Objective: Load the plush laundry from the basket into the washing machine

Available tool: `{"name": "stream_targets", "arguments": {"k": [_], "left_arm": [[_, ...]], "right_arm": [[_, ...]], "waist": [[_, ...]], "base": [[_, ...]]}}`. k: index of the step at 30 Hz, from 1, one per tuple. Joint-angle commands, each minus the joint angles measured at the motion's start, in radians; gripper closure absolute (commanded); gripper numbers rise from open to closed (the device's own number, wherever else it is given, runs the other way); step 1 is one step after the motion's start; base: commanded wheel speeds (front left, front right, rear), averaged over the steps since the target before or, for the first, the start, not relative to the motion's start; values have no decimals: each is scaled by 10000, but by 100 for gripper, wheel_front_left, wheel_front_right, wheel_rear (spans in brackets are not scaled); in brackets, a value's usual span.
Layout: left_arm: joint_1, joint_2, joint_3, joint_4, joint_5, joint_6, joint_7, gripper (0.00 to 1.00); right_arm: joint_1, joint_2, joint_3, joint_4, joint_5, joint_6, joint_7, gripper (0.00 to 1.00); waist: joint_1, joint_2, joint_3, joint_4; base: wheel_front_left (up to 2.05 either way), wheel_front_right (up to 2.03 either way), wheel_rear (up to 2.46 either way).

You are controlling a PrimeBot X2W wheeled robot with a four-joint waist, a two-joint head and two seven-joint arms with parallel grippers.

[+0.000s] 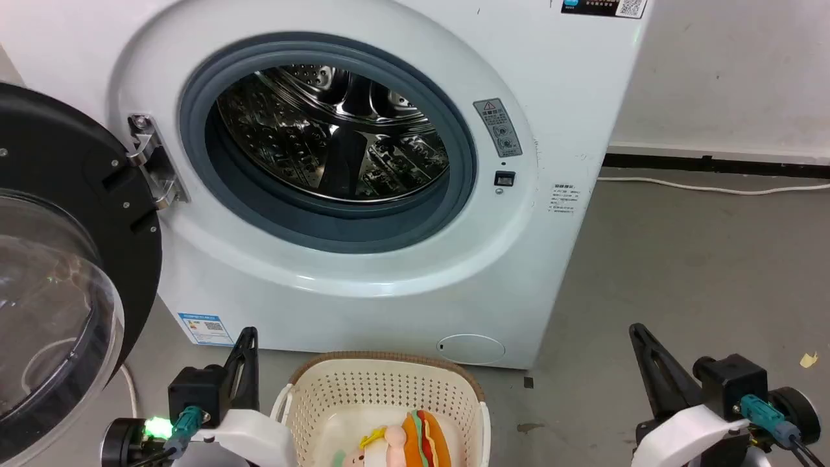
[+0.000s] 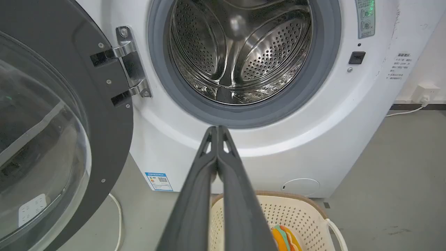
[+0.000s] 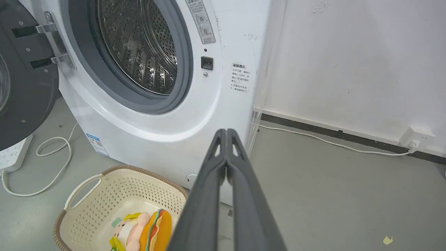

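- Closest are the two pincers. The left gripper (image 2: pixel 217 131) has its two long dark fingers pressed together with nothing between them. The right gripper (image 3: pixel 226 134) is the same, fingers together and holding nothing. Both point up toward the washer.
- There is one washing machine (image 1: pixel 389 285). It is big and white, stands on the grey floor, and its round mouth faces the robot.
- It has one door (image 1: pixel 71 168), with a black rim and a clear dome. The door hangs wide open on the robot's left from a shiny hinge (image 1: pixel 152 162).
- Inside the mouth is the shiny drum (image 1: pixel 337 136), dotted with little holes.
- There is one basket (image 1: pixel 389 376). It is cream, sits on the floor just in front of the washer between the two pincers, and has two white handles.
- There are two soft toys, and both are in the basket. The orange bun (image 1: pixel 434 441) stands on its edge, with its stripes running from the robot toward the washer. The pale pink-and-yellow toy (image 1: pixel 382 451) lies touching it on the robot's left.
- The left wrist view catches the top of the bun. The right wrist view gives both toys and adds a white power strip (image 3: pixel 14 153) with a looped cord (image 3: pixel 52 164) on the floor under the door.
- One yellow scrap (image 1: pixel 808 359) lies on the floor, well apart to the right.
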Motion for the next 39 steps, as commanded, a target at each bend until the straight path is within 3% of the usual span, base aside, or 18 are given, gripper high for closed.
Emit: {"name": "stream_targets", "arguments": {"k": [1, 29, 30, 39], "left_arm": [[-147, -1, 34, -41, 26, -43, 3, 100], [-147, -1, 34, -41, 26, -43, 3, 100], [0, 0, 0, 0, 0, 0, 0, 0], [-9, 0, -102, -6, -25, 42, -86, 0]], "right_arm": [[-117, -16, -3, -39, -60, -9, 14, 100], [-117, -16, -3, -39, -60, -9, 14, 100], [0, 0, 2, 0, 0, 0, 0, 0], [5, -1, 16, 10, 120, 0, -85, 0]], "waist": [[0, 0, 0, 0], [0, 0, 0, 0], [0, 0, 0, 0], [0, 0, 23, -10]], "base": [[0, 0, 0], [0, 0, 0], [0, 0, 0], [0, 0, 0]]}}
